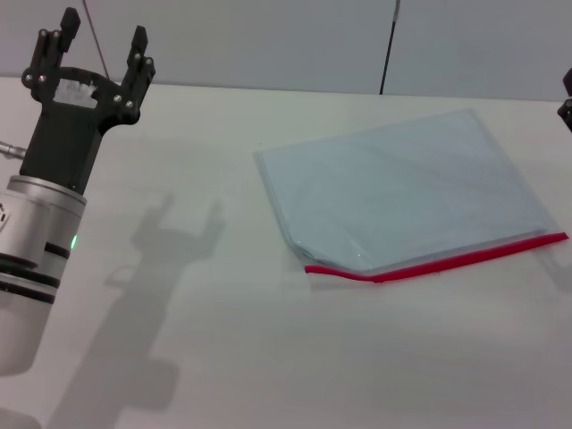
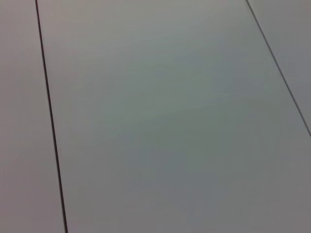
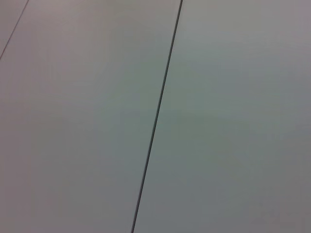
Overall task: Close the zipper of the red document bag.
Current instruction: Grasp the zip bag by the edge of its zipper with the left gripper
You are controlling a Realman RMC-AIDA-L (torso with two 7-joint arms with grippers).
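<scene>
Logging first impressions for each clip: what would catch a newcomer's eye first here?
The thin red zipper stands out most, running along the near edge of the pale translucent document bag, which lies flat on the white table toward the robot's right. Next is the black left pincer, raised at the far left with its fingers spread open and well away from the bag. Only a sliver of the right pincer shows at the right edge.

translucent glossy plastic red document bag (image 1: 402, 188)
</scene>
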